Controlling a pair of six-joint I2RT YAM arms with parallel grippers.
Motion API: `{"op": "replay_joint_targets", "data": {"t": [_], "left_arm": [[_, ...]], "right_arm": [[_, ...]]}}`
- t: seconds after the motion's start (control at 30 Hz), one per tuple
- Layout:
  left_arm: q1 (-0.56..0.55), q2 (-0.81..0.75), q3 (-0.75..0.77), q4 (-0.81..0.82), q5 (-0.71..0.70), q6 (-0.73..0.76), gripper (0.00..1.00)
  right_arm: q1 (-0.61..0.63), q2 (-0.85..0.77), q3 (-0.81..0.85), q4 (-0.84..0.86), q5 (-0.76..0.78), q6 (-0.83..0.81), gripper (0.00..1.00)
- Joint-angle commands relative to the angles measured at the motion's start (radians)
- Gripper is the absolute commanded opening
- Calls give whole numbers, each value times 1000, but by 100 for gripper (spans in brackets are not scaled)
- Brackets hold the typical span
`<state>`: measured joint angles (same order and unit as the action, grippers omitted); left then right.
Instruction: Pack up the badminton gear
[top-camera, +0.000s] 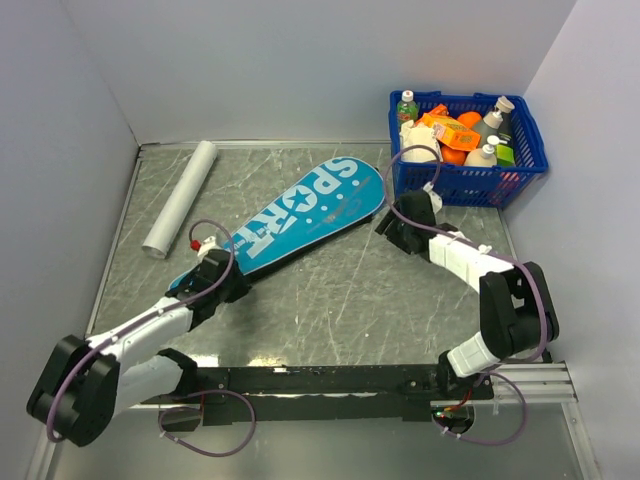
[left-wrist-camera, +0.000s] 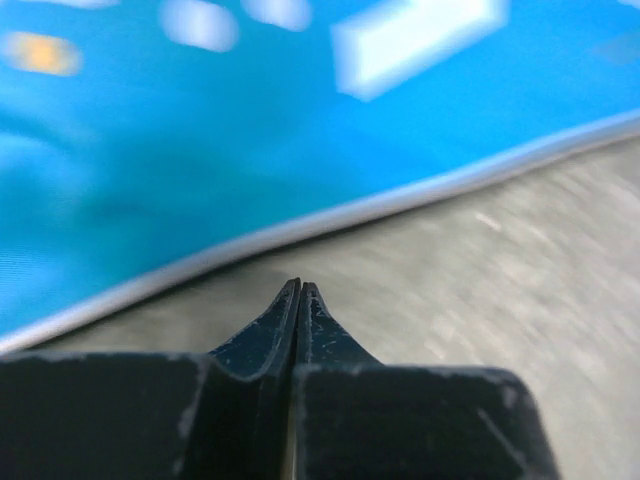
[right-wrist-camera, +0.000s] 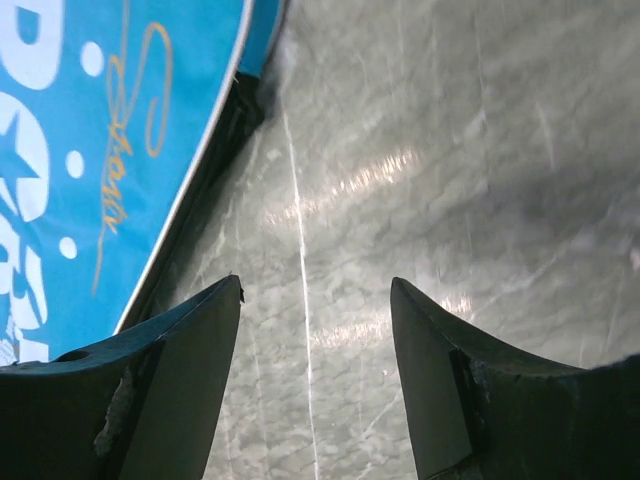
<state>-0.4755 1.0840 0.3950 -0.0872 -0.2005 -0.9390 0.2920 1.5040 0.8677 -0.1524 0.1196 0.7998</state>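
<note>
Lying flat and diagonal across the table (top-camera: 350, 300), the teal SPORT bag (top-camera: 300, 215) shows no racket or shuttlecock outside it. The gear looks already packed, though I cannot tell whether the zip is closed. The left gripper (top-camera: 212, 270), fingers pressed together on nothing, sits at the bag's narrow end. The right gripper (top-camera: 393, 223) stands wide just beside its broad end.
</note>
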Motion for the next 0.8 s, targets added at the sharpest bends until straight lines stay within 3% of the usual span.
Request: {"op": "replay_joint_targets", "data": {"t": [0.0,0.17,0.3,0.77], "left_arm": [[0,-88,70,114,249,22,6],[-2,-66,224,52,204,68,7],[0,78,355,52,130,103,4],[8,526,505,167,35,124,1]], "right_arm": [[-37,45,80,34,-116,-126,67],[-48,157,163,60,-164,-143,60],[-50,220,223,57,-176,-126,52],[-50,328,286,111,-198,-59,28]]}}
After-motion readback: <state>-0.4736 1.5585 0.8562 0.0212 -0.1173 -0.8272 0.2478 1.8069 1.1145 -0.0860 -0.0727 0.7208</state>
